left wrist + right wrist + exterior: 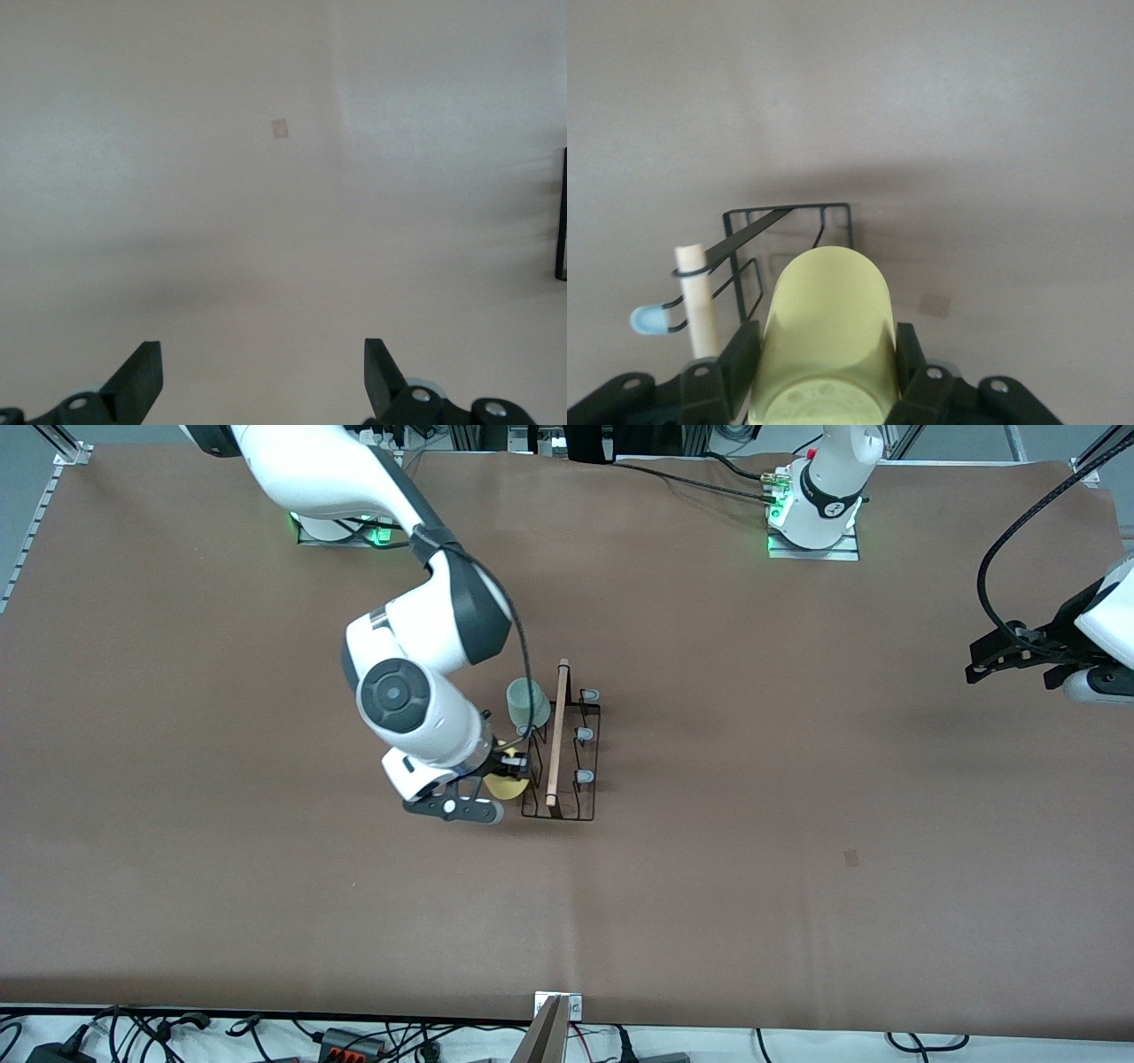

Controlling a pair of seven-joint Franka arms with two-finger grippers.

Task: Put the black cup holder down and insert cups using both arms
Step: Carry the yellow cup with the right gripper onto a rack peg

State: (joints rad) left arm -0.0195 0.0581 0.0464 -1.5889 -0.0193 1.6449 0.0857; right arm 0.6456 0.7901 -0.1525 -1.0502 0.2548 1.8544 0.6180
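**Inspector:** Your right gripper [507, 766] is sitting at the centre of the front view, clamping its fingers [741, 356] on the yellow cup [827, 341], a smooth plastic tumbler, beside the black cup holder [567, 755].

**Operator:** And the holder itself?

**Inspector:** You are looking at a thin wire rack standing on the matte brown table cover [797, 850], with a pale wooden rod [557, 732] running along its top and rounded grey-blue prong tips [584, 735]. A pale green cup [528, 703] is hanging on it. Your left gripper [263, 376] is waiting at the right edge, fingers spread apart and holding nothing.
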